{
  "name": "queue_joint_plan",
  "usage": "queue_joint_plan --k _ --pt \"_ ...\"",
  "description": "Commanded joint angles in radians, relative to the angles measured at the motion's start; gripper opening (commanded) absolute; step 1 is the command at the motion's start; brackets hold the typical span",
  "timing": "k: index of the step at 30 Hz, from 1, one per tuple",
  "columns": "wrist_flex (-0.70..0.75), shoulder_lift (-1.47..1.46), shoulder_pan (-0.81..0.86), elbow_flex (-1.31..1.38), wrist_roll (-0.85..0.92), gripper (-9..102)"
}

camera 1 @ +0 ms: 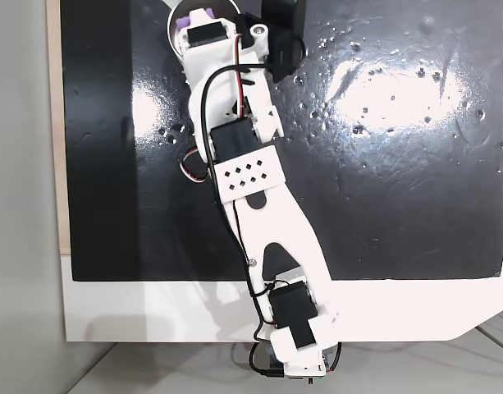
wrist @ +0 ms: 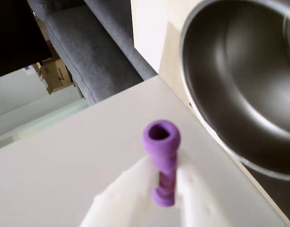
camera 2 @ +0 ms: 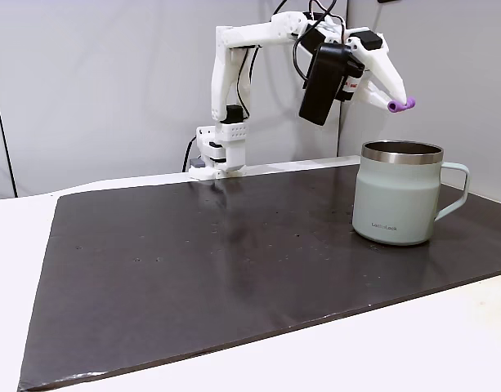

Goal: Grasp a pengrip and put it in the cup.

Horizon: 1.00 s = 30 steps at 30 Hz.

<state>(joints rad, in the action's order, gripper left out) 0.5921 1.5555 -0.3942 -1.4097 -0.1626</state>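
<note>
There is 1 pengrip, purple and ridged, pinched between the 2 white fingers of the gripper in the wrist view. Its long axis runs across the fingers, and its open hollow end sticks out at the side of the fingertips, facing the camera. In a fixed view from the side the pengrip lies roughly level, its free end pointing right, held up in the air above the cup and apart from the rim.

There is 1 cup, pale grey-green outside with a shiny steel rim and 1 handle on its right side, standing upright on the dark mat. In the wrist view its metal inside lies to the right of the pengrip.

In a fixed view from above, 1 white arm reaches up the picture.
</note>
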Motion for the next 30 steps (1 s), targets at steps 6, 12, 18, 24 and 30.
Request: queue_joint_plan --k 6,12,18,24,30 --pt "0.012 -0.005 -0.008 0.067 0.037 2" --pt "0.055 -0.003 -0.015 0.061 0.196 34" --pt "0.055 -0.002 -0.015 0.051 0.189 34" --pt "0.055 0.002 -0.011 0.044 0.189 34" --pt "0.055 0.002 -0.005 0.043 0.190 34"
